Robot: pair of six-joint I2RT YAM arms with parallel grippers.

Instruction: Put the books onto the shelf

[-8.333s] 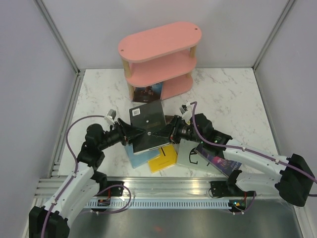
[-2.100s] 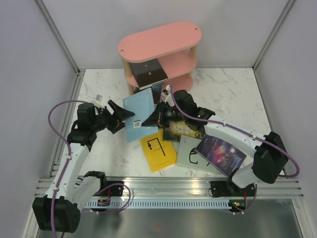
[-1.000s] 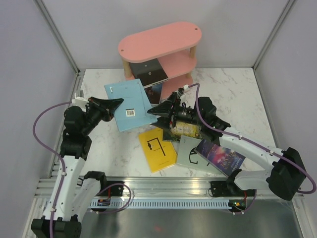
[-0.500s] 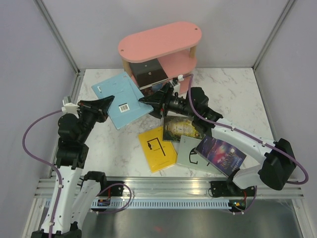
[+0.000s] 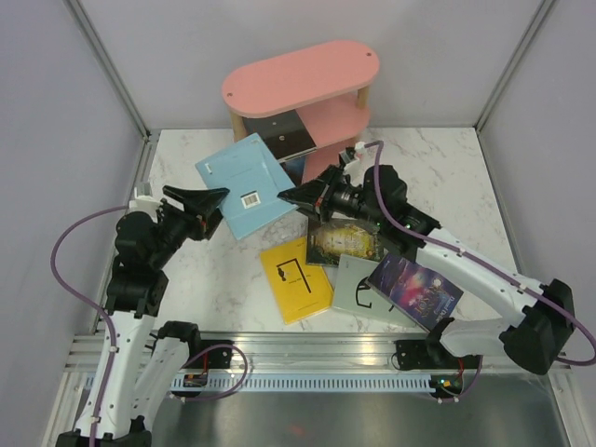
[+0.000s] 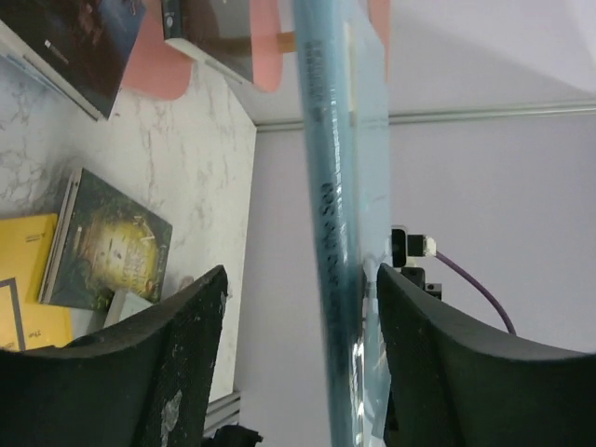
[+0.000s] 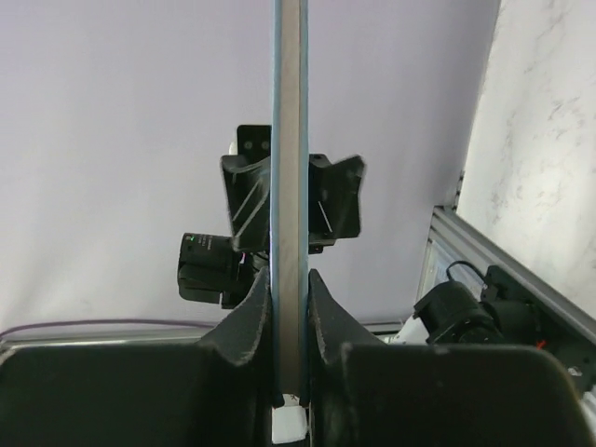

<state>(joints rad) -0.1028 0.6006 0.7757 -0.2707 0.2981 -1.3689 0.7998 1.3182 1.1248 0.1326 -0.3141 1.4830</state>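
A blue book (image 5: 244, 182) hangs in the air in front of the pink shelf (image 5: 307, 76), seen edge-on in the left wrist view (image 6: 326, 186) and the right wrist view (image 7: 289, 140). My right gripper (image 5: 285, 194) (image 7: 289, 284) is shut on its right edge, both pads pressed flat against it. My left gripper (image 5: 222, 196) (image 6: 300, 279) stands open around the opposite edge, with a clear gap on one side. A black book (image 5: 285, 136) lies on the middle tier and a dark one (image 5: 294, 169) leans at the bottom tier.
On the marble table (image 5: 186, 163) lie a yellow book (image 5: 298, 279), a dark green-gold book (image 5: 341, 242), a pale grey book (image 5: 358, 287) and a purple galaxy book (image 5: 415, 285). Grey walls close in both sides and the back.
My left gripper has let go of the blue book and its jaws have spread. My right gripper has closed on the book's other edge. The book has shifted slightly right, towards the shelf.
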